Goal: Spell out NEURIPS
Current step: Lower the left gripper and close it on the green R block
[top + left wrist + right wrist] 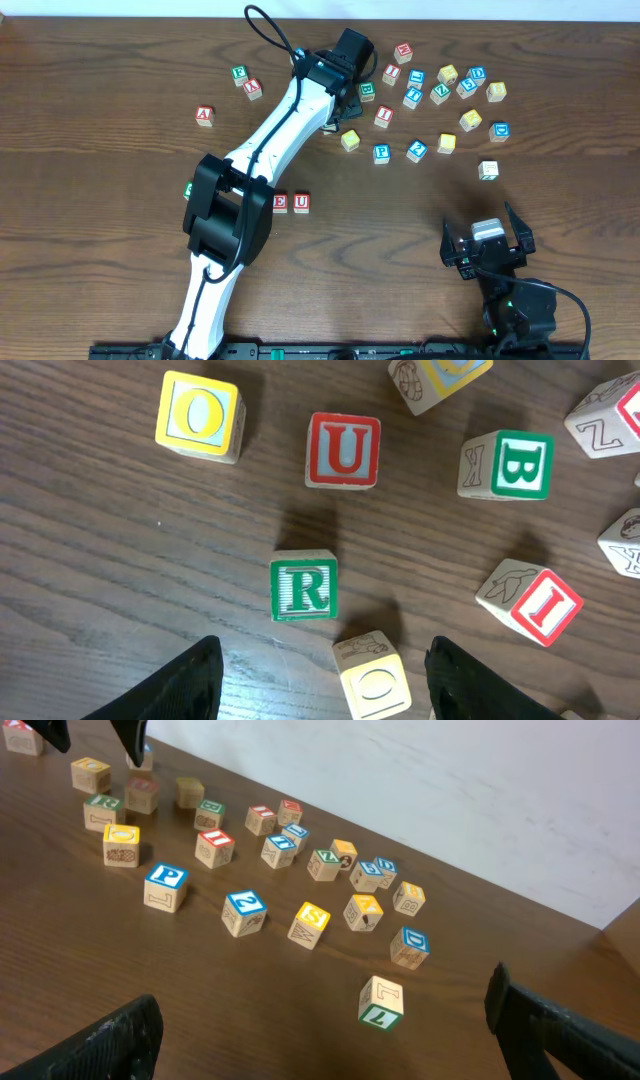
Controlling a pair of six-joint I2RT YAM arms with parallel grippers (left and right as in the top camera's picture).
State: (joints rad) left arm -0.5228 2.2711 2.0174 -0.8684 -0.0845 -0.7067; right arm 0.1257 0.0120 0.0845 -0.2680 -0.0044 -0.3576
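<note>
Your left gripper point(322, 652) hangs about half open with nothing in it. The green R block point(303, 588), which looks like the next letter needed, sits on the worktop point(100, 560) just ahead of the fingertips and a little toward the left finger. The trouble is the yellow O block point(372, 680). It lies right between the fingers, closer in than the R, almost touching its near corner and leaning toward the right finger. If you drop straight down and close, you will likely pinch the O instead, or trap both blocks and twist the R out of line. Reach forward too low and the O gets shoved into the R. Overshoot, and the R may slide into the loose red U block point(343, 450) straight ahead of it. The red I block point(540, 603), out past the right finger, is probably safe unless you swing wide. Far behind the left gripper, the placed E block point(281, 202) and placed U block point(301, 202) wait in the row, so carry the R back without brushing them. Your right gripper point(325, 1020) is wide open, empty and well away from the R.
</note>
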